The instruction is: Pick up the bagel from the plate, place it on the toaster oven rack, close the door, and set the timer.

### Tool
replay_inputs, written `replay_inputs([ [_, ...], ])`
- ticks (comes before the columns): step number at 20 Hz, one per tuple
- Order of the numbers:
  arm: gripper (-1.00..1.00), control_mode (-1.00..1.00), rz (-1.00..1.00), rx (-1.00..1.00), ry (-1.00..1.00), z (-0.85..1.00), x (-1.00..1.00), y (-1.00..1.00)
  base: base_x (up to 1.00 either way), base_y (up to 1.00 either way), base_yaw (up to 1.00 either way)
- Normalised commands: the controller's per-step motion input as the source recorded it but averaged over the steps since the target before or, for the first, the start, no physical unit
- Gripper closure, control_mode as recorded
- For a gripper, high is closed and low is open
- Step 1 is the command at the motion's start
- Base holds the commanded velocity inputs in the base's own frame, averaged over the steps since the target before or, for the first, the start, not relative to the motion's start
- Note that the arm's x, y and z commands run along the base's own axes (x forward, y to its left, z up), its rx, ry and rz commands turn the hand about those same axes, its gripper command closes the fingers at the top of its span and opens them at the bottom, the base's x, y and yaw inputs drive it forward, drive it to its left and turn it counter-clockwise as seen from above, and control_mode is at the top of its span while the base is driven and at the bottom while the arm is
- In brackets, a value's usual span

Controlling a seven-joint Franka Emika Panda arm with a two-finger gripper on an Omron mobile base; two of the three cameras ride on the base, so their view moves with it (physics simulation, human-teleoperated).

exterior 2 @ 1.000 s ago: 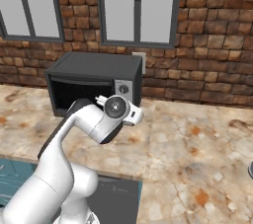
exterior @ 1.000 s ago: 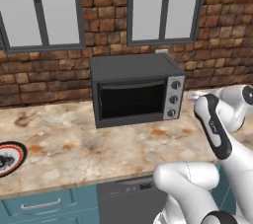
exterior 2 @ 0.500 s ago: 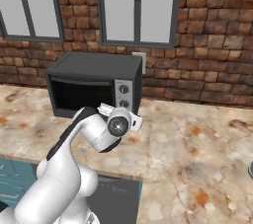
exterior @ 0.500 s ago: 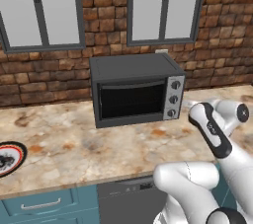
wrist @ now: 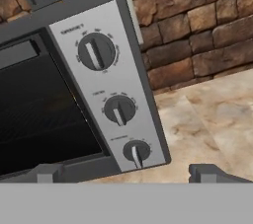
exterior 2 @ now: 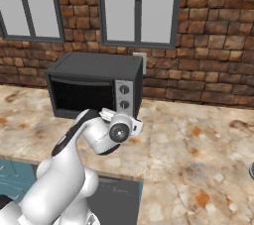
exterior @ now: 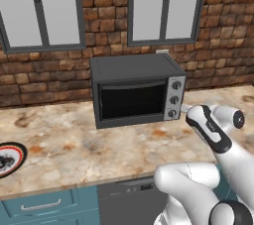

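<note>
Brick wall and two windows back a marbled desk [exterior: 74, 144], where a dark toaster oven [exterior: 134, 90] stands against the wall. Its door [exterior: 131, 101] looks upright and shut in both base views, the glass dark, so the rack behind it cannot be made out with certainty. At the far left edge of the left base view lies the plate [exterior: 9, 158], well apart from the oven; no bagel can be made out on it there.

In the hand view the claw [wrist: 126, 172] is released, its two tips spread wide with nothing between them, and it faces the oven's silver control panel [wrist: 111, 90] with three knobs [wrist: 97, 51] stacked down it. The claw hangs just before the oven's right front corner.

Judging by this, the task stands near its end: the door seems closed, and the timer is still to be set. The next move likely calls for turning a knob on the control panel.
</note>
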Motion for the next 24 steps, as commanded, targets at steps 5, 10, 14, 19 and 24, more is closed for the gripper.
replay_inputs([
  [5, -1.0, -1.0, 0.0, 0.0, 0.0, -0.17, 0.13, 0.0, 0.0, 0.0, 0.0],
  [10, -1.0, -1.0, 0.0, 0.0, 0.0, -0.23, 0.14, 0.0, 0.0, 0.0, 0.0],
  [14, -1.0, -1.0, 0.0, 0.0, 0.0, -0.26, 0.17, 0.0, 0.0, 0.0, 0.0],
  [19, -1.0, -1.0, 0.0, 0.0, 0.0, -0.17, 0.14, 0.0, 0.0, 0.0, 0.0],
  [24, -1.0, -1.0, 0.0, 0.0, 0.0, -0.17, 0.14, 0.0, 0.0, 0.0, 0.0],
])
